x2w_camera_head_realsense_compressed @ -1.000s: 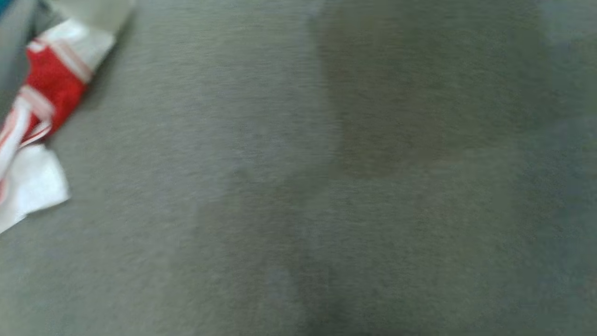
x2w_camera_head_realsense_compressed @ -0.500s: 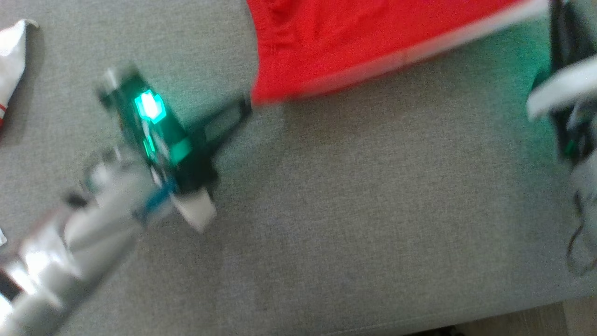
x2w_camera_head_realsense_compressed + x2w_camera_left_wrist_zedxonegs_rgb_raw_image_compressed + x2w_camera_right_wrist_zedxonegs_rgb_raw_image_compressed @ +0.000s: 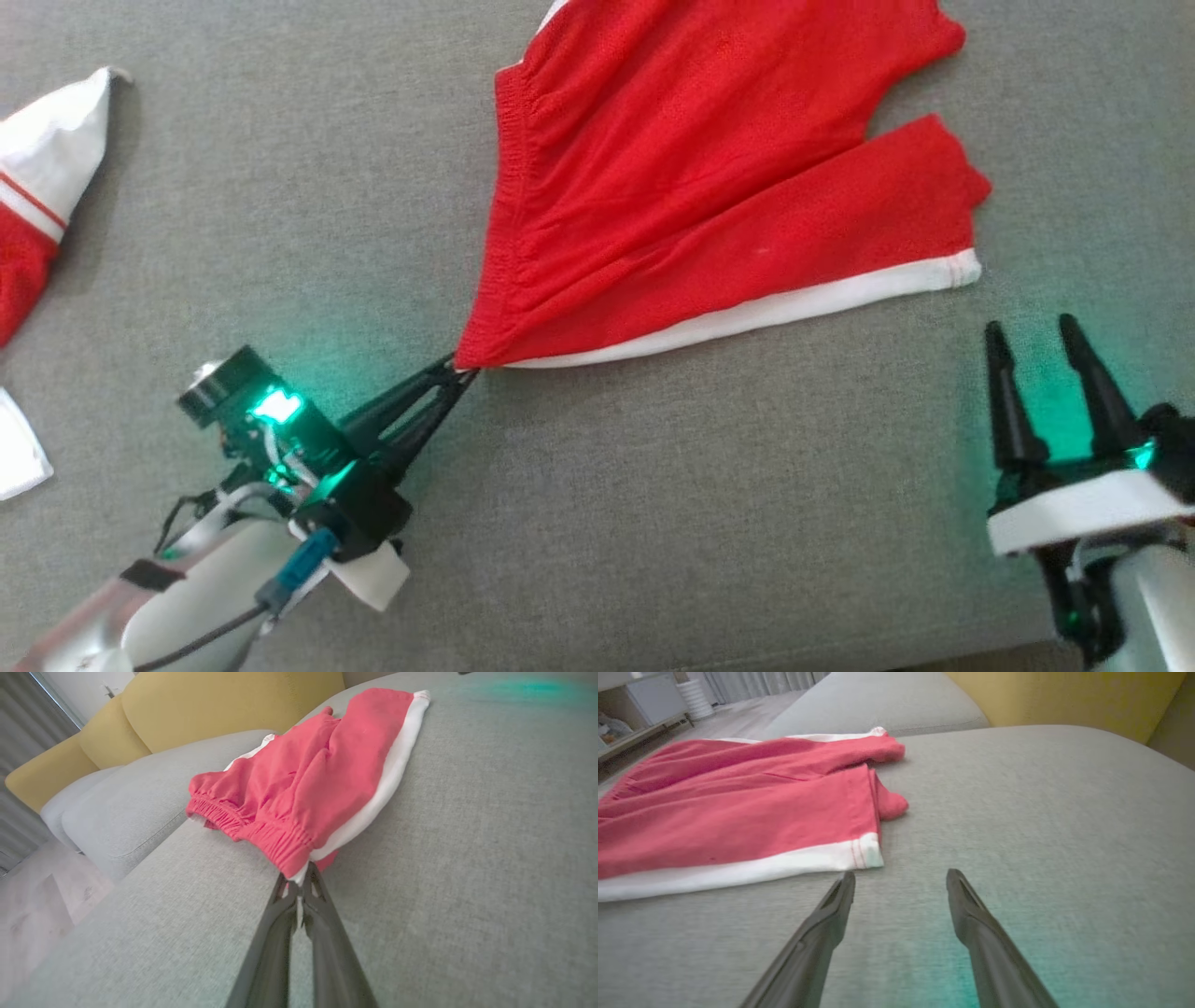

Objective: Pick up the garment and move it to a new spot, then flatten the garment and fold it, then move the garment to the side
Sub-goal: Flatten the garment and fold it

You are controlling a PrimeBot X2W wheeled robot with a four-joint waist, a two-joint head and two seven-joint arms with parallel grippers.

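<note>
Sofa (image 3: 653, 523): grey seat, with yellow back cushions (image 3: 210, 704) behind it.
Shorts (image 3: 709, 177): red with a white side stripe, lying spread on the seat.
Left gripper (image 3: 462, 371): clamped on the near waistband corner.
Right gripper (image 3: 1031, 327): fingers apart, empty, near the white hem but not touching it.
Second garment (image 3: 37, 177): red and white, at the far left.

The left gripper (image 3: 458, 371) stretches diagonally, fingers pinched on a corner of the garment (image 3: 700, 168); the right gripper (image 3: 1029, 327) points up, fingers spread apart.

Grey sofa (image 3: 653, 513), yellow back cushions (image 3: 210, 714)
</note>
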